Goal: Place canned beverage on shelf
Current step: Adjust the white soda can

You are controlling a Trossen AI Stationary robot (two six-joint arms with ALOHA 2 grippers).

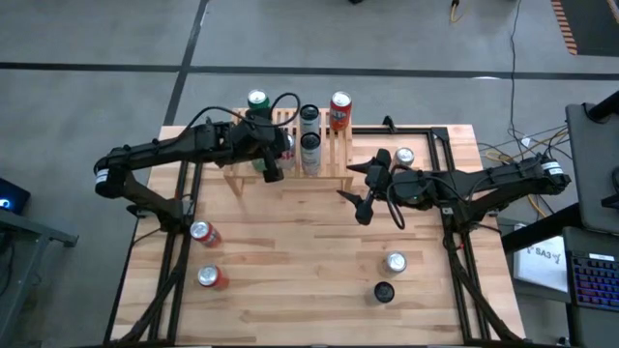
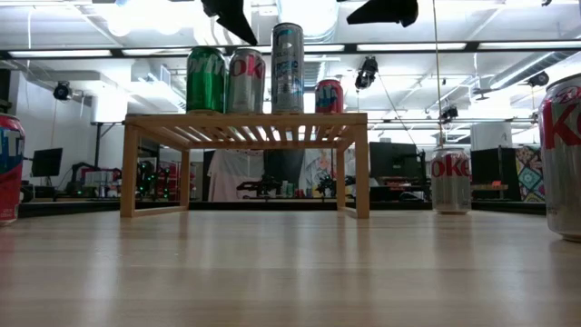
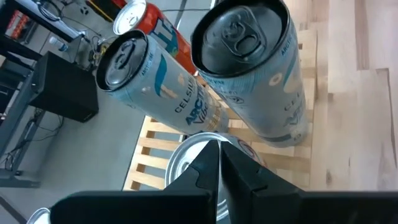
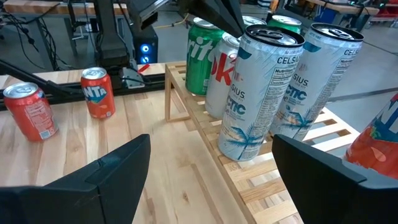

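Right under the left gripper (image 1: 274, 166), whose fingers are pinched shut on nothing, a silver can (image 3: 193, 163) already stands on the shelf (image 1: 334, 159), so that drop looks done. The right gripper (image 1: 364, 198) hangs wide open just beside the shelf, probably lined up for another can.

A grey concrete floor (image 1: 87, 39) with dark seams surrounds the plank desk (image 1: 290, 261). Long ceiling light strips (image 2: 427, 46) glow overhead. A keyboard (image 1: 592, 282) sits at right; a dark monitor (image 2: 46, 162) stands behind.
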